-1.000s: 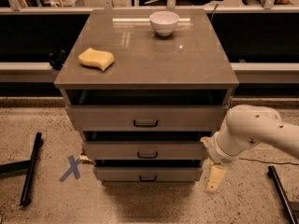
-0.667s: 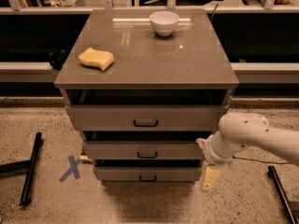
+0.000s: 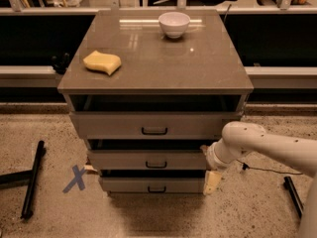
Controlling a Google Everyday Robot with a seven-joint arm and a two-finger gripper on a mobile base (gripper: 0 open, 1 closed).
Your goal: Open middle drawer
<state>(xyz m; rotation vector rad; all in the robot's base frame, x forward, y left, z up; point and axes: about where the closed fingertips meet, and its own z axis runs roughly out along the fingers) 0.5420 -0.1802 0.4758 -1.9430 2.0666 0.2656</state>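
Observation:
The middle drawer (image 3: 129, 159) is the second of three grey-taupe fronts in the cabinet, with a small dark loop handle (image 3: 156, 165) at its centre. Its front stands in line with the other two. My gripper (image 3: 211, 182) hangs at the end of the white arm (image 3: 257, 145), at the cabinet's right front corner. It is level with the lowest drawer, to the right of and slightly below the middle drawer's handle. It holds nothing that I can see.
The top drawer (image 3: 114, 125) and the lowest drawer (image 3: 129, 185) each have a loop handle. A white bowl (image 3: 174, 24) and a yellow sponge (image 3: 102, 62) lie on the cabinet top (image 3: 163, 58). A black stand leg (image 3: 32, 180) and a blue X mark (image 3: 75, 178) are on the floor at left.
My arm and gripper have moved left, from out to the right of the cabinet to its right front corner. The drawers have not moved.

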